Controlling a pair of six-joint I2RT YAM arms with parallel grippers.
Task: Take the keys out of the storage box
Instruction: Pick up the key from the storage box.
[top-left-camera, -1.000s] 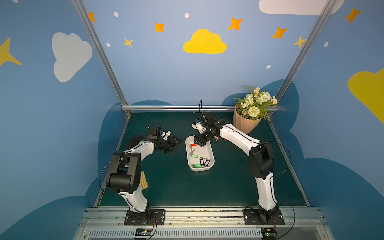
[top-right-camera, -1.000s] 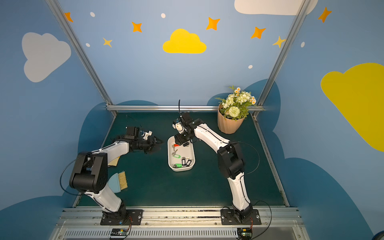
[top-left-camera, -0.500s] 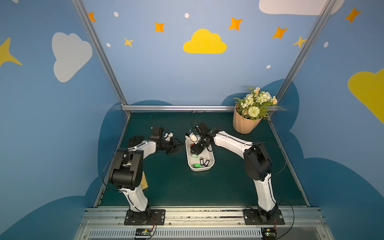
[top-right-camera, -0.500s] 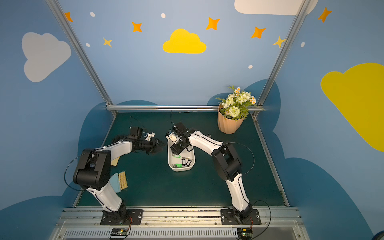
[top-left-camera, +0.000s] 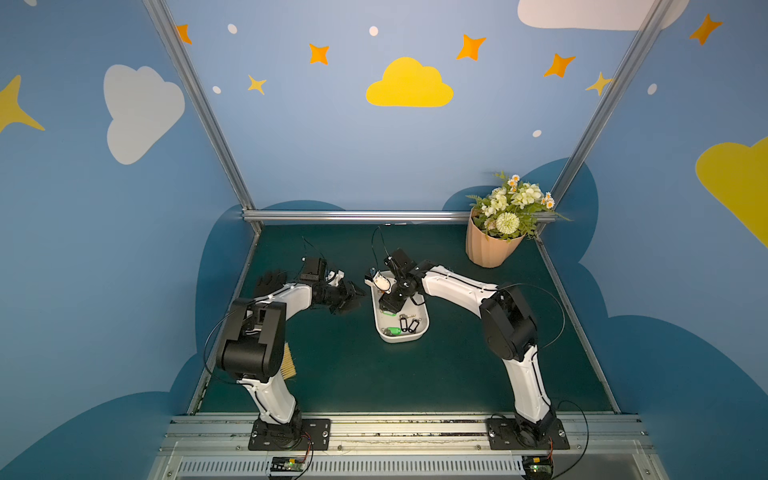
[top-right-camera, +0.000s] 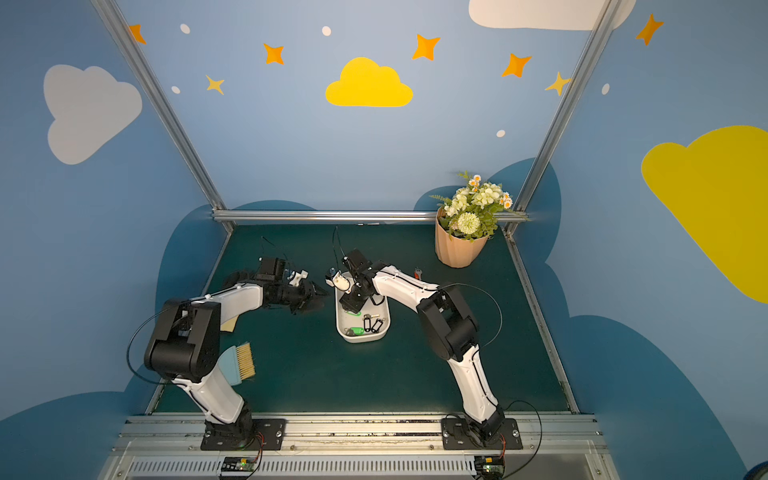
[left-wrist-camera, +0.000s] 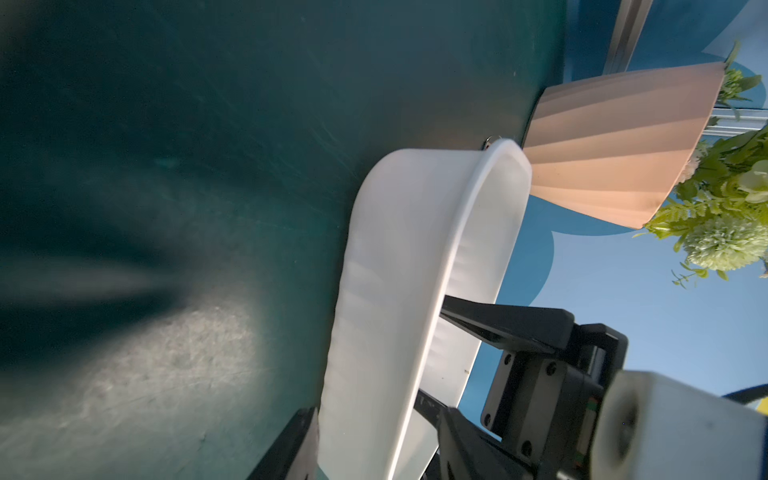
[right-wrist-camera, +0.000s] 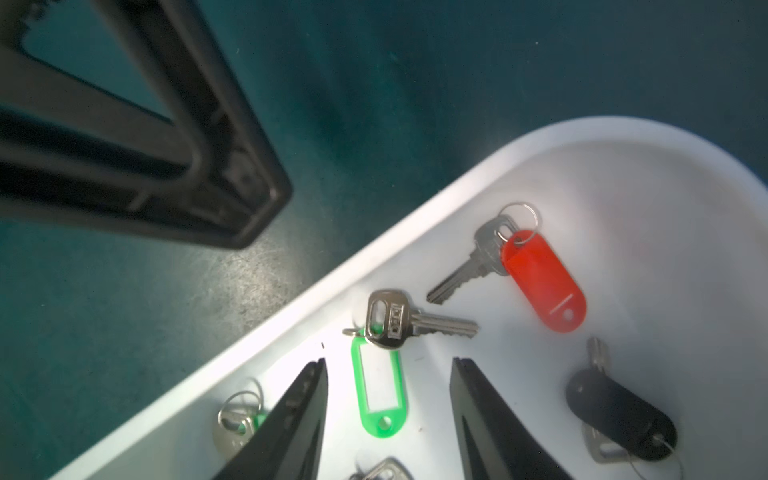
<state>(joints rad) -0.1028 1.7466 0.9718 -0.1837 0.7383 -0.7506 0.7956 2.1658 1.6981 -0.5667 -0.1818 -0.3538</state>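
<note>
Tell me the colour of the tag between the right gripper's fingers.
Green; the tag shows best in the right wrist view.

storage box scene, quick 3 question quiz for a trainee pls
1. Multiple choice: which tag lies between the right gripper's open fingers? A red, B green, C black.
2. True or false: the storage box is empty.
3. Short answer: what stands in the table's far right corner?
Key: 1 B, the green tag. 2 False, keys lie in it. 3 The flower pot.
</note>
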